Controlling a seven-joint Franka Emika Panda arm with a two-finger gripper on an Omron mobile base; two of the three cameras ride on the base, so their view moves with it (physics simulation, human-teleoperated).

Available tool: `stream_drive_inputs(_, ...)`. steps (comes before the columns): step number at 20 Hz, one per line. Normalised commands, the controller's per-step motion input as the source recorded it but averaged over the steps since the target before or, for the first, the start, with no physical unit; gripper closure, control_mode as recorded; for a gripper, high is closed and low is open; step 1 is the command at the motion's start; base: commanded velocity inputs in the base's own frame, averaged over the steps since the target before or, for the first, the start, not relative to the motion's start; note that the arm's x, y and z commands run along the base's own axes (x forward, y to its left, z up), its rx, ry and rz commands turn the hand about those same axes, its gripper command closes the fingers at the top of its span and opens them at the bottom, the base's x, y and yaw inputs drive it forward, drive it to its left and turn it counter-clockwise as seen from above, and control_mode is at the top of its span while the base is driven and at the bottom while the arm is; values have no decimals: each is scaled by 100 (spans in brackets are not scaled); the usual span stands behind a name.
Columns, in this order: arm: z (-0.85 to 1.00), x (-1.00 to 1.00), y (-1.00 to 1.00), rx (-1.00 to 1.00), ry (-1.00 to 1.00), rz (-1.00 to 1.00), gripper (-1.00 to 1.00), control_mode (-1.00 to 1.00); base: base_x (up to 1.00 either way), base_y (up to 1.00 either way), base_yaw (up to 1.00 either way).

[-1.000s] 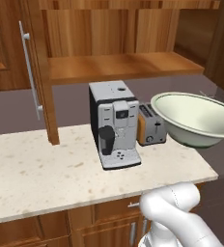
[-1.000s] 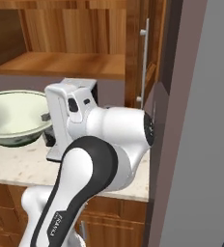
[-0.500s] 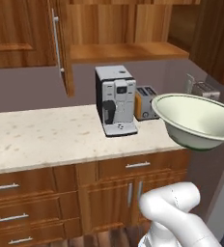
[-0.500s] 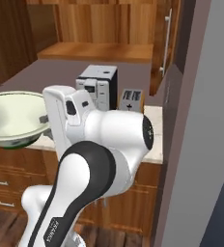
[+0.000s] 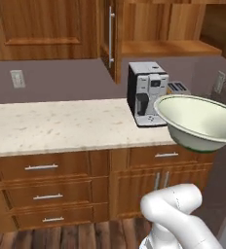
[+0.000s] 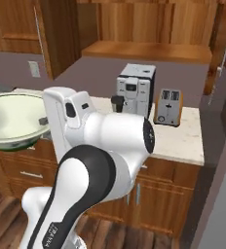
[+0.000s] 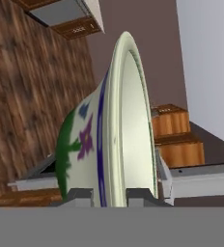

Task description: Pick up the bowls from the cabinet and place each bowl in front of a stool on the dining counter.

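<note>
cream-white bowl (image 5: 202,121) carried in the air, pinched by its rim in the gripper (image 7: 109,195)

in the hand view the two finger tips (image 7: 80,197) sit on either side of the bowl's rim, pressed against it, and the bowl's outside shows a green band low down plus a blue line and purple-green flower marks. in the left base view the bowl hangs beyond the right end of the stone countertop (image 5: 61,126), level with a silver coffee machine (image 5: 146,92) and a toaster (image 5: 177,88). above them the wooden cabinet (image 5: 168,46) stands open, its door (image 5: 110,34) with a silver bar handle swung out.
</note>
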Motion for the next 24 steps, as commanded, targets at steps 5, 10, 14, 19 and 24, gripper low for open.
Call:
stream_drive_inputs(5,0,0,0,0,0,0,100,100,-4,84,55)
stream_drive_inputs(10,0,0,0,0,0,0,100,100,0,86,63)
stream_drive_inputs(14,0,0,0,0,0,0,100,100,0,88,62)
stream_drive_inputs(19,0,0,0,0,0,0,100,100,18,57,63)
stream_drive_inputs(24,0,0,0,0,0,0,100,100,30,58,60)
